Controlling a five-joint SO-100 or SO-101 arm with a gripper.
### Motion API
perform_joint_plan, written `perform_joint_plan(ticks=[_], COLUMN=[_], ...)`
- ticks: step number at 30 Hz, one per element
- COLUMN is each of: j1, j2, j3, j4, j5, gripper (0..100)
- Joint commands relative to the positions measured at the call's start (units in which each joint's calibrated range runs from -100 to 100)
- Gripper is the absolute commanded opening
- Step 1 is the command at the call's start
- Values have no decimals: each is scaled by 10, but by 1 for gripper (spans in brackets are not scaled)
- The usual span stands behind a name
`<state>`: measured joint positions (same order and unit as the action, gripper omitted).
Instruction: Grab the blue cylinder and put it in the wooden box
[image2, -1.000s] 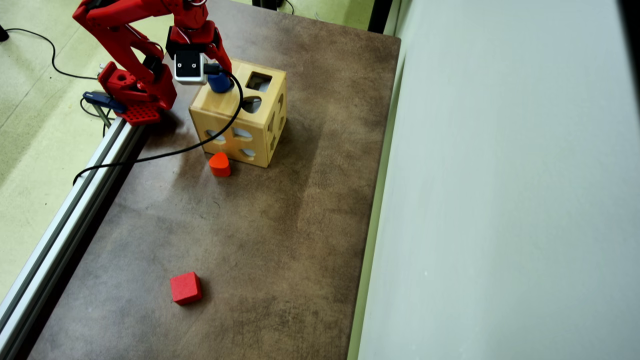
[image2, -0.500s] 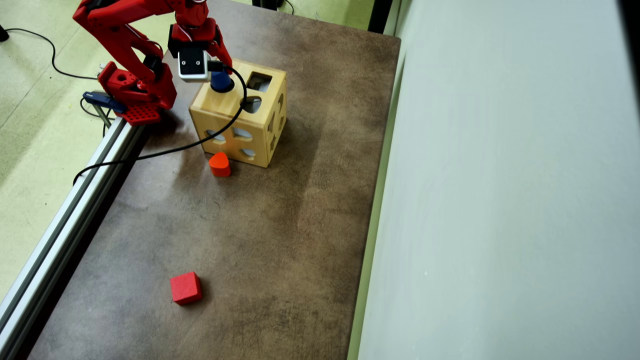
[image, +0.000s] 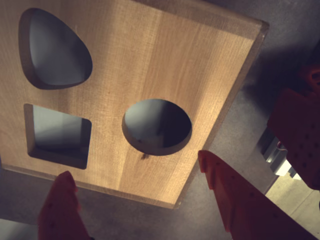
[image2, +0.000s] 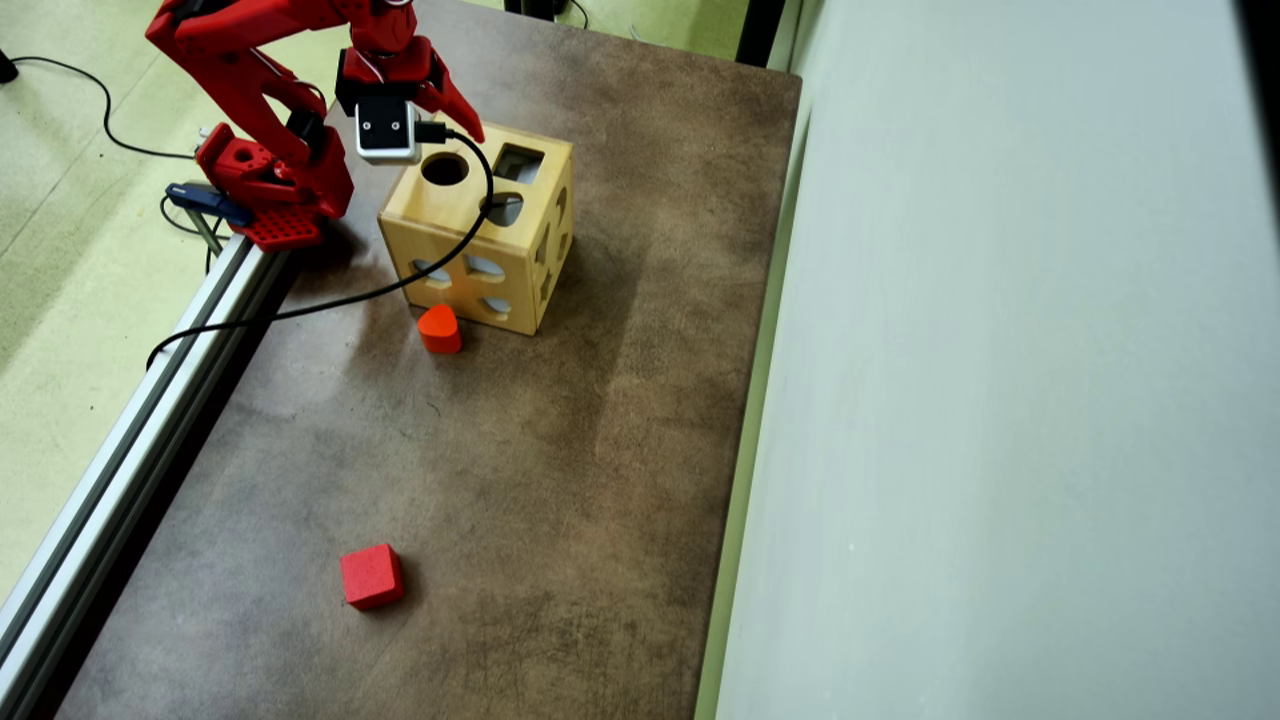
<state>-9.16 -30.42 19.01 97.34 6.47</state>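
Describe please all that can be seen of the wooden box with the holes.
The light-wood cube box stands upright on the brown table, close to the red arm's base. Its top shows a round hole, a square hole and a rounded hole; the sides have more cut-outs. A black cable crosses its top. Nothing grips it.

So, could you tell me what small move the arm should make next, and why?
Probably lift the gripper straight up and pull back from the wooden box. Its fingers are spread with nothing between them, and the round hole below looks dark and clear; no blue cylinder shows in either view, so it has most likely dropped inside.
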Motion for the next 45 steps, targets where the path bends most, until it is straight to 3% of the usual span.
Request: perform_joint_plan(ticks=[1, 20, 31, 41, 45], j1=[-1, 2, 2, 3, 2], j2=[-23, -179, -289, -344, -363], j3=[-18, -337, -338, -330, -314], j4=[6, 7, 7, 9, 9], j5=[3, 0, 1, 0, -26], gripper=[38, 38, 18, 17, 17])
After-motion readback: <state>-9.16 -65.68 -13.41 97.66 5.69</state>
